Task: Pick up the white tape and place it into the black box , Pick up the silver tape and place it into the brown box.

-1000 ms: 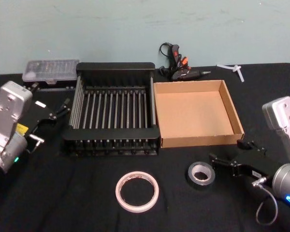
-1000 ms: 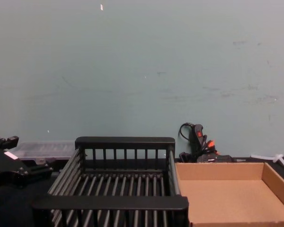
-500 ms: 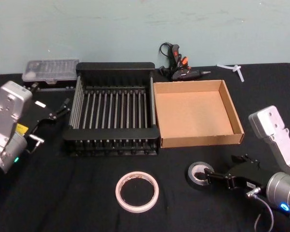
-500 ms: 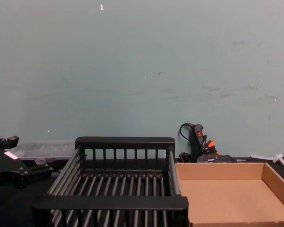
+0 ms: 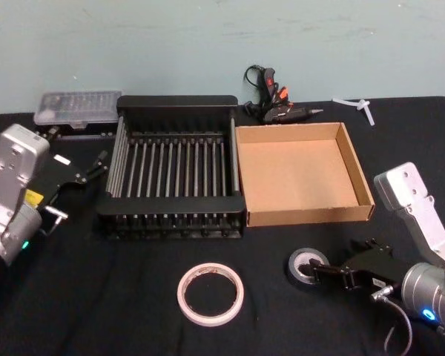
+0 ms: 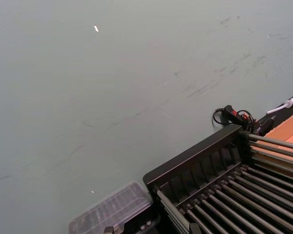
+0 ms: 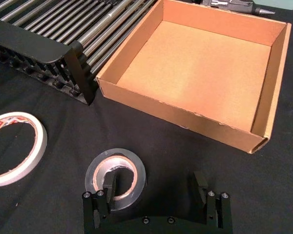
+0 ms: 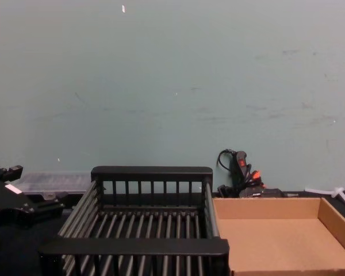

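the right gripper [image 7: 156, 195] sits low at the silver tape [image 7: 115, 176], fingers [image 7: 106, 191] spread, one finger over the roll's pale core and the other out on the bare black surface [image 7: 53, 122], so that part of the roll is hidden beneath it. the silver tape lies flat just in front of the brown box [image 5: 304, 174], apart from it. the white tape [image 5: 211, 294] lies flat in front of the black box [image 5: 176, 174], which touches the brown box's side; its red print is too small to read. the left gripper [image 5: 93, 167] hangs beside the black box, away from the brown box; its fingers are spread. a clear case [image 5: 78, 108] and a glue gun [image 5: 276, 105] lie behind the boxes.
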`<action>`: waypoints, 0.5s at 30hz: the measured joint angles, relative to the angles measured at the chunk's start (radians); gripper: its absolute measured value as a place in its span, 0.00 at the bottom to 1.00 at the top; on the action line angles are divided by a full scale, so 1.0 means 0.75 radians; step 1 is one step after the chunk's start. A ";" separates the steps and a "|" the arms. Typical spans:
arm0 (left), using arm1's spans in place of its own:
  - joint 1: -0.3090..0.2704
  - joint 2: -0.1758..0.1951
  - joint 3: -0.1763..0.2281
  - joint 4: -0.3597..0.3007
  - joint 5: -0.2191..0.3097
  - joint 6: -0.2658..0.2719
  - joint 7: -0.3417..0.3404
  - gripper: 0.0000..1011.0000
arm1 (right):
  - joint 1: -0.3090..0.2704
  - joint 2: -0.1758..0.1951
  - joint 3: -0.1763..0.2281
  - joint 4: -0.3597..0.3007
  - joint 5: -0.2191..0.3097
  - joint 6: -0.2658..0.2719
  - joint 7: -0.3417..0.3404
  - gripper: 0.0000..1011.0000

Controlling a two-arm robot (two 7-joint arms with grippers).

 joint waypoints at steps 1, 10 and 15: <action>0.000 0.000 0.000 0.000 0.000 0.000 0.000 0.99 | 0.007 -0.005 -0.001 0.006 -0.004 0.003 0.004 0.99; 0.000 0.000 0.000 0.000 0.000 0.000 0.000 0.99 | 0.043 -0.029 -0.010 0.042 -0.030 0.021 0.031 0.99; 0.000 0.000 0.000 0.000 0.000 0.000 0.000 0.99 | 0.058 -0.045 -0.011 0.060 -0.045 0.033 0.043 0.99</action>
